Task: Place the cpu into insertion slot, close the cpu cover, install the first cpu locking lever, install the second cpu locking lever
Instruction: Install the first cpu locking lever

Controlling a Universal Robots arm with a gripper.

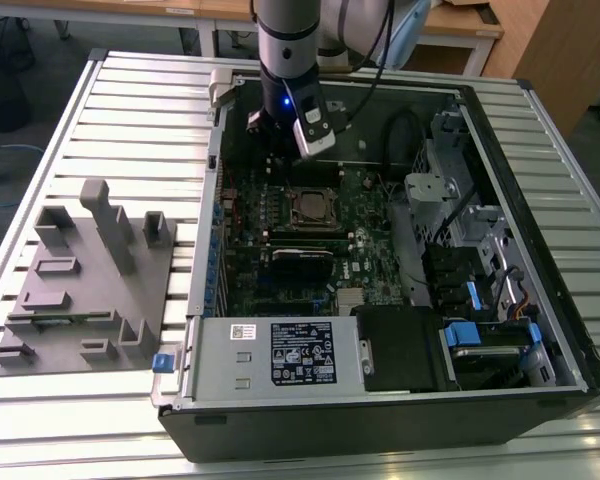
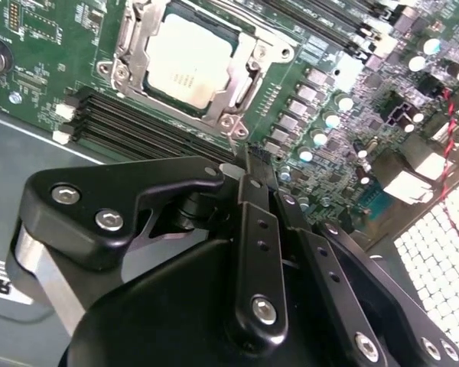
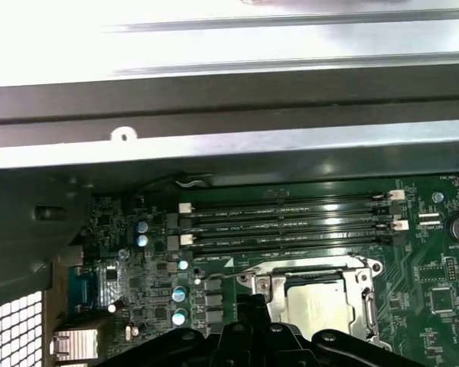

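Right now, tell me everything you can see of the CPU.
The cpu is a small flat square chip with a dull silver-grey metal top. It lies flat, seated on the green motherboard, and shows through the square window of the silvery cpu cover, whose frame borders its edges. Nothing else touches it.

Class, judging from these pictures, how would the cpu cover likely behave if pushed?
The cpu cover is a thin windowed metal frame, so probably light and slightly springy. Its shiny surface may be slippery. It lies flat around the cpu, so tipping seems unlikely.
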